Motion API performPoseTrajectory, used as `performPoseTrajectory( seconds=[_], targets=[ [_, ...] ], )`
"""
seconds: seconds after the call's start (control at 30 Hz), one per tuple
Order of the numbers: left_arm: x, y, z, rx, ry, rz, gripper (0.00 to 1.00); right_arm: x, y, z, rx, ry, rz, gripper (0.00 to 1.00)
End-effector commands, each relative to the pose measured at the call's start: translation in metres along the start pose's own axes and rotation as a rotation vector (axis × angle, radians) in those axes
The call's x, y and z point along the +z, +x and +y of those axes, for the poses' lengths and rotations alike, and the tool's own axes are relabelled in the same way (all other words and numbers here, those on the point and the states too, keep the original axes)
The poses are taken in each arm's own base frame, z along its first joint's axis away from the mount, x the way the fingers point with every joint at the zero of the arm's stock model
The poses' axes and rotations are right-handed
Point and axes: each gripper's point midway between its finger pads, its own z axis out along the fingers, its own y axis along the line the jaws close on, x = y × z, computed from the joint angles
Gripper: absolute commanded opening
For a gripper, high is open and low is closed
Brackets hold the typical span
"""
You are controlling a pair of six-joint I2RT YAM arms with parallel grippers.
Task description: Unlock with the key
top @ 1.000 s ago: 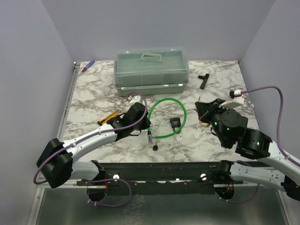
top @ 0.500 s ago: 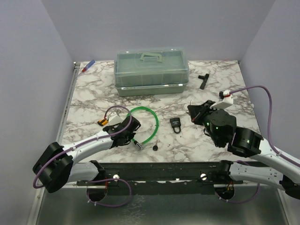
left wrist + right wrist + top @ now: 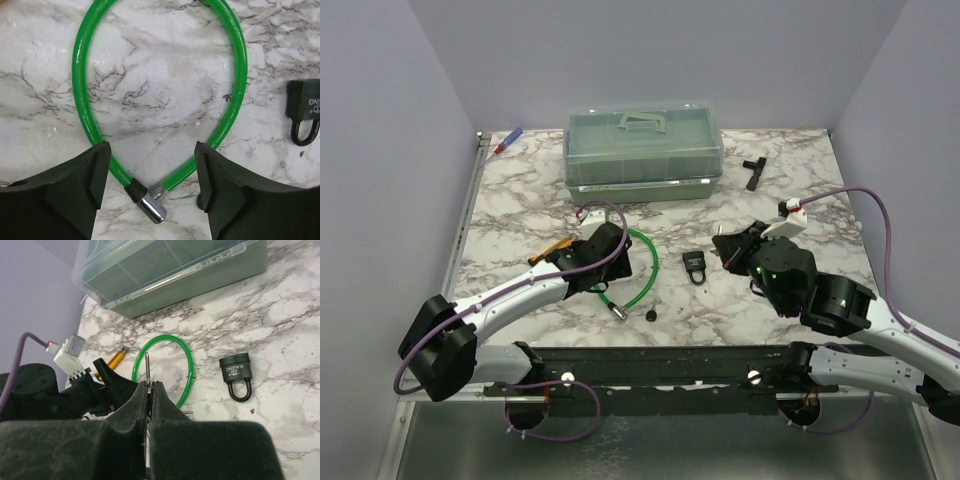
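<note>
My right gripper is shut on the key, whose thin silver blade sticks out past the fingertips; its head is hidden between the pads. The small black padlock lies flat, just left of that gripper. A green cable lock lies in a loop with its silver end plugged in. Over that end hangs my left gripper, open, with nothing between its fingers.
A green lidded box stands at the back. A black T-shaped tool lies at the back right, a pen at the back left. An orange-yellow tool lies beside the left arm. A small round black piece sits near the front edge.
The left gripper dragged the green cable loop leftward, then opened and let it go. The right arm moved left, closer to the padlock, still holding the key.
</note>
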Motion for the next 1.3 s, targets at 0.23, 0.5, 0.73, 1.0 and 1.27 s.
performPoseTrajectory(
  seconds=[0.23,0.5,0.73,1.0,1.27],
  targets=[
    [-0.025,-0.035,0.016,0.376,-0.069,-0.081,0.77,-0.010,-0.022,0.099,0.360,-0.138,0.169,0.01],
    [-0.047,-0.065,0.011,0.612,-0.040,-0.142,0.74,-0.001,-0.006,0.119,0.528,-0.020,0.293,0.01],
    [-0.033,-0.046,0.041,1.052,-0.058,-0.052,0.69,-0.002,-0.010,0.137,0.566,-0.071,0.312,0.01],
    [-0.046,-0.005,0.039,1.411,0.251,-0.010,0.67,-0.009,-0.015,0.147,0.605,-0.135,0.331,0.01],
    [-0.035,0.023,0.041,1.650,0.396,0.053,0.63,-0.015,-0.004,0.142,0.602,-0.147,0.371,0.01]
  ],
)
